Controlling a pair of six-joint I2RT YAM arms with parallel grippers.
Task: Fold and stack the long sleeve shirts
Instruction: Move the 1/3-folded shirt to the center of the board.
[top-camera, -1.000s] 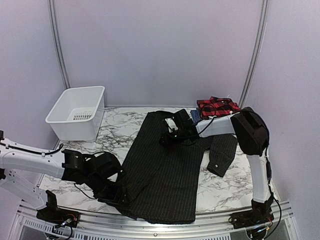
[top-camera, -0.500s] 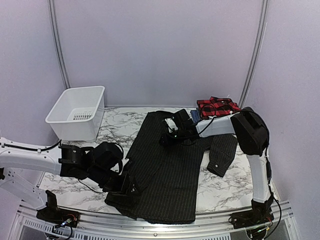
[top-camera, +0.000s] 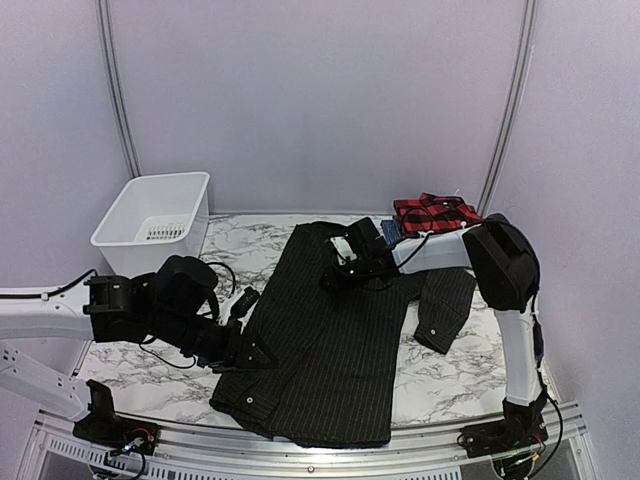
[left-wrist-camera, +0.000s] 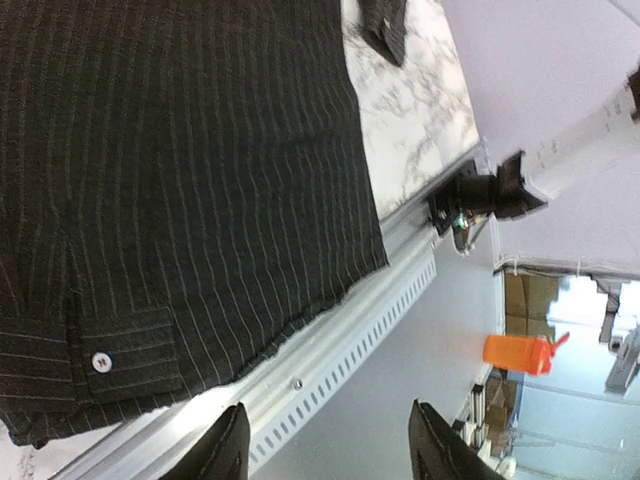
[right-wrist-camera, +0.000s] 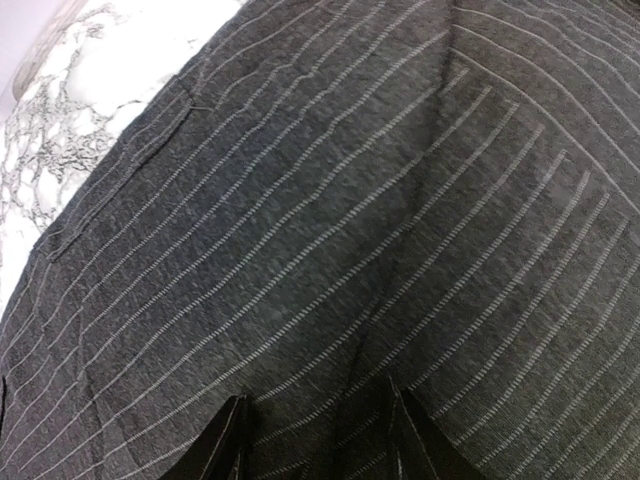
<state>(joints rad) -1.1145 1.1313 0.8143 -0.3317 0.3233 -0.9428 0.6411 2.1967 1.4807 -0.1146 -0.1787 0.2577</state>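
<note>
Big shirt (top-camera: 330, 340): black, thin white pinstripes; white button (left-wrist-camera: 101, 361) on its cuff. Far right: plaid shirt (top-camera: 435, 212), red and black. Just left of it, blue shirt (top-camera: 389, 230), pattern too small to read. Bin (top-camera: 155, 225), far left: plain white. Table (top-camera: 440, 375): white marble, grey veining. Right arm (top-camera: 521, 350): white links, black joints.

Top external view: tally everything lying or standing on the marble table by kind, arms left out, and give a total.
black pinstriped shirt: 1
red-and-black plaid shirt: 1
blue cloth, mostly hidden, kind unclear: 1
white plastic bin: 1
Total: 4
</note>
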